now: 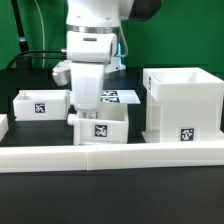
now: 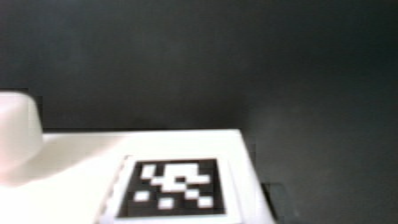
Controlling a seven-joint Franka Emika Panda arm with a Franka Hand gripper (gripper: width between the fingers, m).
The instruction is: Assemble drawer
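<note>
I see nothing fitted yet: small white plastic tray (image 1: 40, 103) + 2nd tray (image 1: 100, 126) sit outside big white cube housing (image 1: 182, 100); gripper (image 1: 88, 104) spread or not, can't tell.

Narrow gap, middle tray (image 1: 100, 126) to housing (image 1: 182, 104) (wall bar (image 1: 110, 156) in front)

Low white wall bar (image 1: 50, 154), marker board (image 1: 124, 97)
</note>
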